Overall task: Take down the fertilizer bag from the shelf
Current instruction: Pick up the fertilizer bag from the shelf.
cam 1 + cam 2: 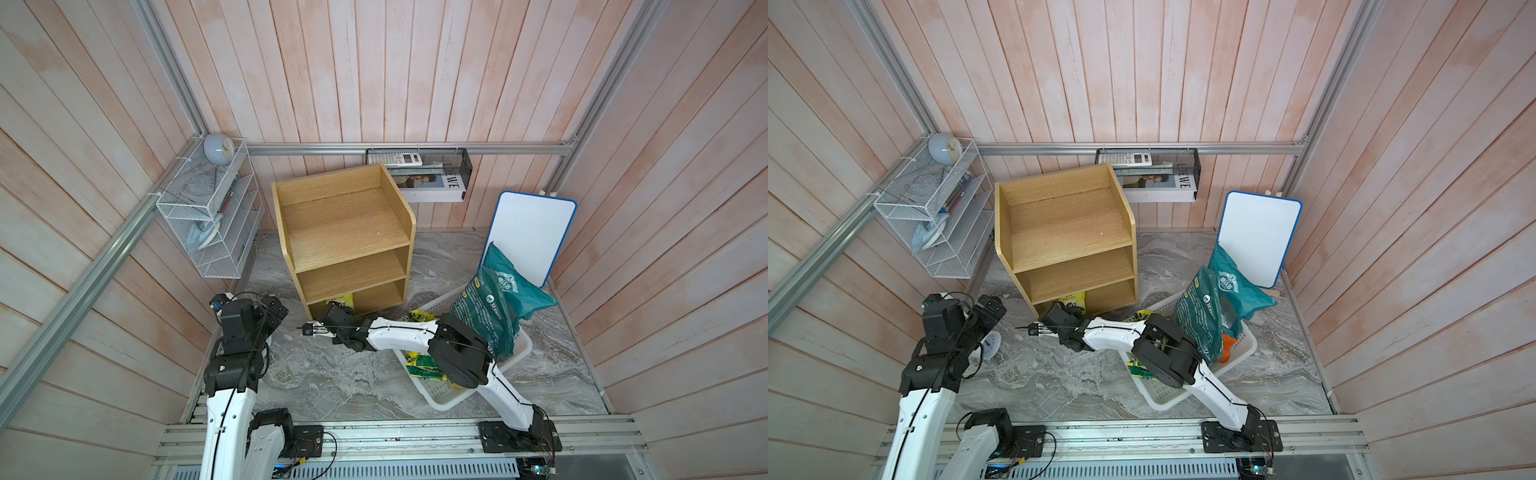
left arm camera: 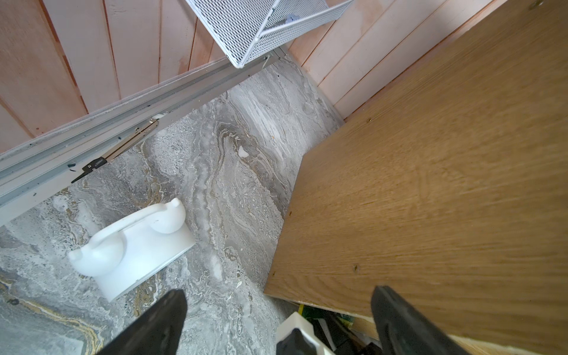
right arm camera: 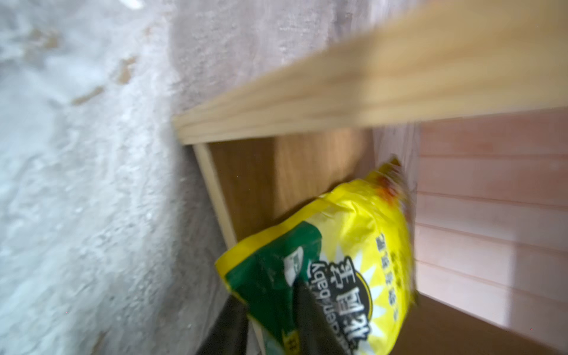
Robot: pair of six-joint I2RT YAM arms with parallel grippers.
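The light-wood shelf [image 1: 345,237] [image 1: 1065,232] stands at the middle back, its top and middle tiers bare. A yellow and green fertilizer bag [image 3: 353,246] sits at the mouth of the bottom tier's left compartment, and a yellow part of this bag [image 1: 345,300] [image 1: 1074,299] shows in both top views. My right gripper [image 3: 270,301] [image 1: 336,311] is closing on the bag's green edge, one finger on each side. My left gripper [image 2: 276,295] [image 1: 274,309] hangs open over the floor beside the shelf's side panel [image 2: 430,184], holding nothing.
A white basket [image 1: 440,405] at the right holds yellow-green packets and tall teal bags [image 1: 486,307]. A whiteboard [image 1: 532,232] leans in the back right corner. A white wire rack [image 1: 208,216] and a black mesh tray [image 1: 419,166] hang on the walls. A white alarm clock [image 2: 132,246] lies under the left arm.
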